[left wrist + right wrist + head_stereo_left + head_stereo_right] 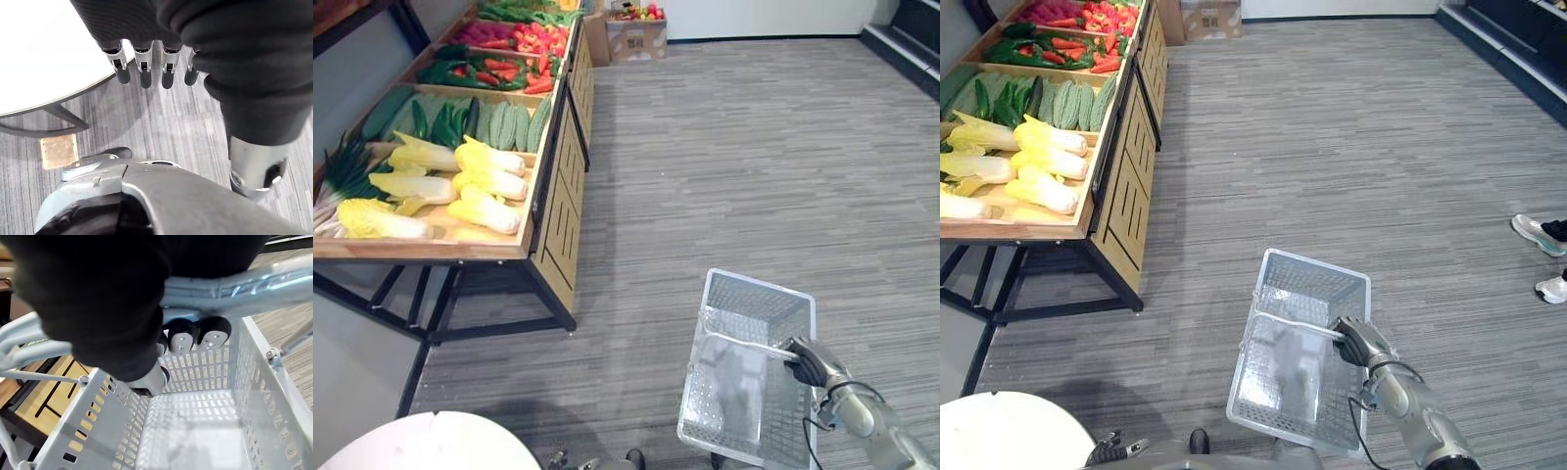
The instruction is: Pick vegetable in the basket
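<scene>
While the right hand [1361, 343] curls round the handle [1293, 321] of the basket [1317, 266] and the left hand [145, 68] hangs slack and empty, a swing could slip the handle free

Pale grey perforated basket [744, 313]; grey streaked floor [754, 147]; yellow-and-white cabbages [489, 181]; light green gourds [509, 125]; red and dark green peppers [524, 39]; tan wood counter [431, 250]; plain white table [431, 441].

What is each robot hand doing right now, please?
Left robot hand: open, fingers straight, holding nothing.
Right robot hand: closed round the handle of the grey shopping basket.
</scene>
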You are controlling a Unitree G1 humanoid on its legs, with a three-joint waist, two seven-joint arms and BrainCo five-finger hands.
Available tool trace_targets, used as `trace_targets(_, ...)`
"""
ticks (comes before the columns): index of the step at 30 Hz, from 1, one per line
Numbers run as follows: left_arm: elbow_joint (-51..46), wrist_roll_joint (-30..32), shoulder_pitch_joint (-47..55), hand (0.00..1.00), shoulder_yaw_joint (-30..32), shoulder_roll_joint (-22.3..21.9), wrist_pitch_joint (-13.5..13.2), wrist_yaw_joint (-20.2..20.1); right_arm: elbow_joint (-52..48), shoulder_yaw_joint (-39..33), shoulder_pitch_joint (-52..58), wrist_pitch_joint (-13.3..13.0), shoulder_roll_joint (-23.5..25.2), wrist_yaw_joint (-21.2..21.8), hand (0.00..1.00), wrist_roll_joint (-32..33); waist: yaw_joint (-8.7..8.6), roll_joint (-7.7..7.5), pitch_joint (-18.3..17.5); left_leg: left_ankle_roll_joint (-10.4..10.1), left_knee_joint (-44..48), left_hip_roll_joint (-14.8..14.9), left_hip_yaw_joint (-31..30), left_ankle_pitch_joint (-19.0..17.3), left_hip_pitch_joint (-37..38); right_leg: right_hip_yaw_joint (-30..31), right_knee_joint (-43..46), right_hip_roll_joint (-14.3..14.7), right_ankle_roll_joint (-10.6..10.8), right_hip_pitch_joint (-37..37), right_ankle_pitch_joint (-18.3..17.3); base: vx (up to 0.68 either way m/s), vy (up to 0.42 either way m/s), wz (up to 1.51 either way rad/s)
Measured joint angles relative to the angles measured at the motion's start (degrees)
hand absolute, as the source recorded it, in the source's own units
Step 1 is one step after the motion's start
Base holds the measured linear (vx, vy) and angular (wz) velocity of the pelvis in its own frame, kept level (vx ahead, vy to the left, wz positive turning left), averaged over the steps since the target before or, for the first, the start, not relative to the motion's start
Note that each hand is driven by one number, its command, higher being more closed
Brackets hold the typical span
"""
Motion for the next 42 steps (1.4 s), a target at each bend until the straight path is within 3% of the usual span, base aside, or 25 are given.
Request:
trace_targets(3,0.0,0.1,0.4,0.00,-2.6,1.1,0.0,0.1,0.4,-2.2,-0.1,0.3,0.7,-1.3,1.00,0.0,-0.96,-0.28,0.7,2.1,-0.7,-0.8,0.3,-1.3,4.3,-2.4,16.7,-1.9,-0.5,-5.5,-0.1,-0.05,0.075,-0.10)
trace_targets(5,-0.1,0.3,0.7,0.00,-3.5,1.2,0.1,0.2,1.5,-2.4,0.2,0.5,1.3,-1.3,1.00,0.0,-2.14,-0.62,0.4,2.7,-2.1,-1.1,0.3,-1.3,5.9,-5.4,18.6,-3.7,-2.9,-6.5,-2.1,0.06,0.053,0.12)
trace_targets(7,-0.3,0.3,0.3,0.00,-3.6,1.3,0.1,0.2,2.0,-2.4,0.1,0.6,1.5,-1.3,1.00,0.0,-2.54,-0.24,0.4,2.7,-2.3,-0.7,-0.2,-1.5,5.4,-7.1,14.2,-4.4,-3.4,-8.5,-2.5,0.11,0.019,0.05)
trace_targets(11,-1.5,0.3,-2.5,0.00,-4.1,1.7,0.2,0.6,4.9,-3.7,-2.0,1.0,1.6,-1.8,1.00,0.0,-3.05,-0.23,2.1,0.7,-2.2,1.2,-2.1,-3.2,4.7,-7.4,-7.9,-4.9,-0.5,-9.8,2.3,0.27,-0.107,0.15)
trace_targets(12,-2.0,0.3,-3.7,0.00,-4.0,1.8,0.2,0.9,5.2,-4.2,-2.1,1.9,1.7,-2.2,1.00,0.0,-3.01,-1.40,2.6,-0.7,-2.1,1.1,-3.2,-4.7,5.9,-7.4,-12.9,-6.1,0.6,-9.7,3.5,0.43,-0.242,0.32)
trace_targets(14,-2.7,0.3,-3.7,0.00,-3.4,2.8,0.2,1.4,5.4,-5.5,-1.6,2.4,2.8,-2.2,1.00,0.0,-3.44,-2.87,2.3,-2.2,-0.9,1.1,-5.5,-7.2,7.3,-7.2,-11.9,-7.3,0.4,-8.9,3.5,0.43,-0.311,0.64)
trace_targets(15,-3.0,0.3,-3.3,0.00,-2.9,1.4,0.2,1.6,5.7,-7.5,-0.7,3.2,2.5,-2.4,1.00,0.0,-4.48,-0.78,1.4,-2.6,1.3,4.9,-7.8,-10.0,7.8,-8.6,-5.9,-4.8,0.3,-10.0,7.3,0.51,-0.341,0.73)
trace_targets(17,-2.6,0.5,-2.8,0.00,-1.6,-0.5,-0.1,1.8,6.3,-8.4,-1.1,4.0,2.0,-2.4,1.00,0.0,-3.11,2.90,-0.7,-3.5,10.0,8.0,-10.4,-8.5,4.8,-10.1,-3.1,-1.9,-2.0,-9.6,4.9,0.58,-0.330,0.16)
trace_targets(19,-2.3,1.0,-2.5,0.00,0.4,-1.1,-0.1,1.8,6.2,-8.1,-0.8,4.1,2.0,-2.3,1.00,0.0,-2.74,2.83,-0.6,-5.0,24.0,8.9,-12.8,-2.2,-0.9,-11.8,-2.4,-0.9,-3.4,-6.3,2.7,0.57,-0.351,0.10)
trace_targets(20,-2.1,1.2,-2.0,0.00,0.9,-1.0,0.3,1.8,6.2,-8.0,0.0,4.1,2.0,-2.3,1.00,0.1,-2.82,2.30,-0.3,-6.0,33.1,9.6,-13.8,5.5,-4.4,-13.3,-2.6,-0.5,-4.2,-2.7,0.4,0.68,-0.373,0.38)
trace_targets(21,-2.1,1.2,-1.2,0.00,1.6,-1.2,0.5,1.8,6.1,-7.7,0.4,4.1,2.0,-2.3,1.00,0.1,-2.49,1.81,0.0,-6.1,39.4,10.6,-13.3,10.2,-6.4,-13.6,-3.4,-0.2,-5.0,0.1,-0.8,0.66,-0.332,0.29)
trace_targets(23,-2.2,1.2,-0.9,0.00,2.4,-1.3,0.5,1.8,6.1,-7.7,0.7,4.4,2.0,-2.3,1.00,0.1,-0.72,1.56,0.2,-3.4,53.0,11.5,-9.5,6.4,-12.0,-13.7,-7.3,0.7,-5.6,7.4,-2.4,0.46,-0.215,0.03)
trace_targets(25,-2.6,1.2,-1.1,0.00,2.7,-1.2,0.4,1.7,6.0,-7.7,0.7,4.5,2.0,-2.4,1.00,0.2,0.64,1.14,0.4,-1.9,55.8,10.7,-5.4,2.7,-16.4,-14.0,-10.4,0.6,-5.5,12.2,-3.4,0.38,-0.121,0.05)
trace_targets(28,-2.9,1.2,-1.2,0.00,2.7,-1.0,0.5,1.7,5.7,-7.8,0.8,4.5,2.2,-2.7,1.00,1.4,0.98,0.83,0.6,-1.4,45.7,8.6,0.9,-0.5,-22.5,-16.4,-12.6,-0.2,-4.1,16.7,-5.4,0.39,-0.014,0.27)
trace_targets(29,-3.1,1.2,-1.2,0.00,2.7,-1.0,0.6,1.8,5.6,-7.8,0.9,4.4,2.3,-2.9,1.00,1.6,0.85,0.54,0.8,-1.5,34.2,6.6,4.4,-0.3,-22.6,-17.7,-13.2,-1.1,-3.0,18.3,-6.3,0.37,0.073,0.43)
trace_targets(30,-2.9,1.7,-1.0,0.00,2.5,-1.1,0.6,1.9,5.6,-8.0,1.4,4.4,2.3,-3.1,1.00,1.8,0.55,0.66,0.8,-1.6,19.8,4.3,6.7,2.4,-21.6,-19.3,-14.3,-1.5,-1.9,19.8,-7.3,0.39,0.091,0.44)
trace_targets(31,-2.8,1.8,-0.9,0.00,2.4,-1.2,0.6,1.9,5.6,-8.0,1.7,4.4,2.3,-3.1,1.00,1.9,0.51,0.97,0.8,-1.6,13.4,3.5,7.4,4.5,-21.2,-19.7,-14.9,-1.3,-1.4,20.8,-7.8,0.53,0.180,0.34)
trace_targets(32,-2.7,1.8,-0.2,0.00,2.3,-1.6,0.6,1.9,5.9,-8.1,2.1,4.5,3.2,-3.0,1.00,1.8,1.31,1.77,1.0,1.1,4.7,3.0,7.2,13.1,-20.6,-19.6,-15.1,-0.3,-0.4,23.3,-10.3,0.55,0.200,0.17)
trace_targets(34,-2.9,1.9,-0.3,0.00,2.6,-1.0,0.6,1.8,6.0,-7.3,1.8,4.6,4.5,-3.0,1.00,1.8,1.82,0.76,0.8,4.1,6.3,1.7,8.1,12.2,-20.5,-19.0,-14.5,-1.2,-1.3,23.6,-10.9,0.50,0.165,0.13)
trace_targets(35,-3.0,2.2,-0.6,0.00,2.7,-0.5,0.6,1.9,6.2,-6.4,1.5,4.5,4.3,-3.0,1.00,1.8,1.95,-0.31,1.2,5.1,8.2,1.0,8.6,10.2,-21.2,-17.6,-12.2,-2.5,-1.1,22.4,-9.9,0.44,0.158,0.19)
trace_targets(37,-2.1,2.2,-0.9,0.00,2.8,-0.4,0.7,1.9,6.7,-5.2,1.1,4.5,4.5,-2.8,1.00,1.8,2.07,-0.44,1.2,7.3,11.2,0.3,9.0,7.8,-20.6,-15.3,-5.7,-4.0,-0.6,21.0,-8.2,0.45,0.197,0.28)
trace_targets(38,-1.7,2.2,-1.0,0.00,2.7,-0.4,0.8,2.0,6.7,-5.0,1.4,4.5,4.9,-2.6,1.00,1.6,1.95,-0.76,1.2,8.0,10.9,-0.8,9.7,6.0,-18.5,-14.5,1.5,-5.4,0.6,19.4,-6.9,0.46,0.226,0.36)
trace_targets(39,-1.7,2.2,-0.8,0.00,2.6,-0.1,1.3,2.0,7.0,-4.5,1.3,4.5,5.6,-2.6,1.00,1.2,2.07,-1.40,1.1,8.0,9.0,-2.0,9.7,4.4,-15.7,-12.7,13.2,-7.6,4.1,15.0,-4.2,0.45,0.222,0.31)
trace_targets(40,-1.7,2.2,-0.6,0.00,2.6,0.1,1.5,2.0,7.4,-3.8,0.9,4.4,6.0,-2.6,1.00,1.2,2.13,-1.90,1.2,8.0,7.9,-2.7,9.5,3.7,-14.0,-10.9,20.2,-8.6,5.3,12.0,-0.8,0.45,0.194,0.15)
trace_targets(42,-1.8,2.2,0.3,0.00,1.4,1.1,1.9,2.0,8.4,-3.1,-1.1,4.4,6.6,-3.0,1.00,1.0,1.58,-2.91,1.0,8.2,5.2,-4.3,7.6,2.4,-8.1,-5.7,39.3,-9.8,9.0,3.6,10.6,0.46,0.139,0.39)
